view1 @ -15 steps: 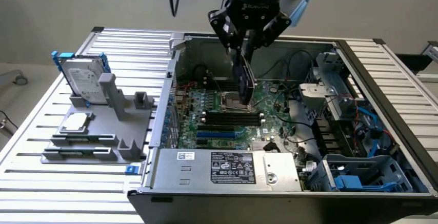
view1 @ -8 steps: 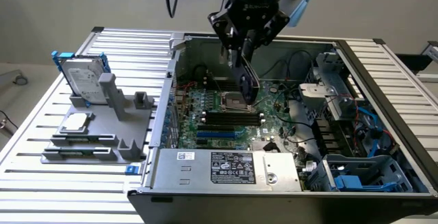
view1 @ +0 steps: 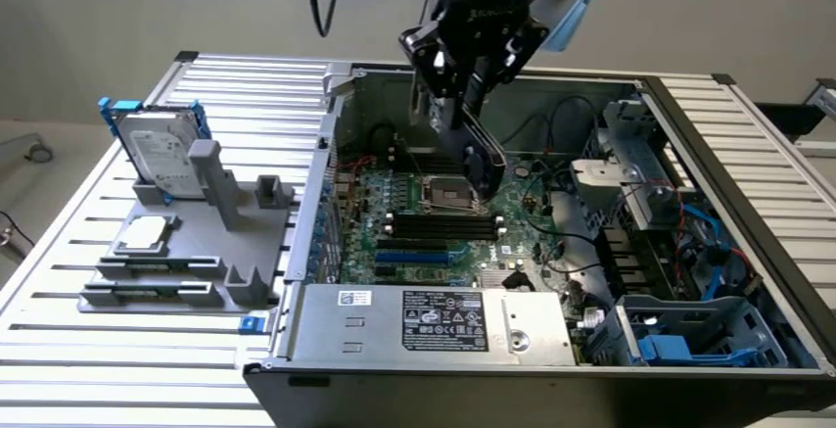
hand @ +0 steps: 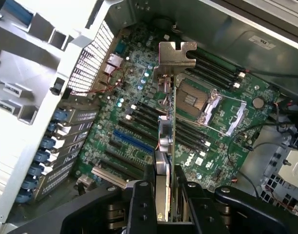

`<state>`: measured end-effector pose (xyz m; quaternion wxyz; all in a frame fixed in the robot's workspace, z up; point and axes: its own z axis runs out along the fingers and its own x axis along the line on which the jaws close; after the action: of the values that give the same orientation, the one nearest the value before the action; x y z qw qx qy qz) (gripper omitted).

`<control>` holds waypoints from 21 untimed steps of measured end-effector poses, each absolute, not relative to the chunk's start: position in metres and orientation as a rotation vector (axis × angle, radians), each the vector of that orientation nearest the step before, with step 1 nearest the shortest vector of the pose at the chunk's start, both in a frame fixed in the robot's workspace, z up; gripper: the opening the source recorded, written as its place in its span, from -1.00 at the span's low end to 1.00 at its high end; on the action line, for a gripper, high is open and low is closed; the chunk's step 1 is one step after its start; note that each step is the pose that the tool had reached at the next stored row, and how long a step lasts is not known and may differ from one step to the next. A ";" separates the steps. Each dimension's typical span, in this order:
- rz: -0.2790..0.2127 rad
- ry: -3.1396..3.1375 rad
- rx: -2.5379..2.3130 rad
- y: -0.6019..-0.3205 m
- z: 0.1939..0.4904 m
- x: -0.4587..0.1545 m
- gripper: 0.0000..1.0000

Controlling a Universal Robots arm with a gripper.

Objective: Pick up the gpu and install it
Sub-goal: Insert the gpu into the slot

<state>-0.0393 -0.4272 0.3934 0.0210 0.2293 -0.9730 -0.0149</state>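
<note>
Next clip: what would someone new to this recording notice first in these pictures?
The gripper catches the eye first, reaching into the open computer case with the gpu clamped edge-on over the green motherboard. Off to the exterior view's left, a hard drive in a blue frame stands upright in a grey holder on the slatted table.

You are working in a robotics lab: an open computer case [view1: 523, 394] is lying on a slatted aluminium desk [view1: 78, 369], beside a grey parts fixture [view1: 249, 276].
</note>
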 end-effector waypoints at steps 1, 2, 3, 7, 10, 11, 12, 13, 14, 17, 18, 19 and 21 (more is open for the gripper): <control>-0.046 -3.010 0.740 -0.427 0.393 -0.039 -0.47; -0.046 -3.004 0.765 -0.427 0.393 -0.039 -0.47; -0.047 -2.998 0.792 -0.427 0.393 -0.039 -0.47; -0.048 -2.972 0.896 -0.427 0.393 -0.039 -0.47; -0.049 -2.950 0.975 -0.427 0.393 -0.039 -0.47; -0.049 -2.942 1.000 -0.427 0.393 -0.039 -0.47; -0.050 -2.934 1.025 -0.427 0.393 -0.039 -0.47; -0.050 -2.926 1.050 -0.427 0.393 -0.039 -0.47; -0.050 -2.917 1.077 -0.427 0.393 -0.039 -0.47; -0.051 -2.890 1.154 -0.427 0.393 -0.039 -0.47; -0.051 -2.881 1.180 -0.427 0.393 -0.039 -0.47; -0.051 -2.871 1.205 -0.427 0.393 -0.039 -0.47; -0.051 -2.851 1.256 -0.427 0.393 -0.039 -0.47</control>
<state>-0.0393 -0.4272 0.3934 0.0128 0.4031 -0.9149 -0.0162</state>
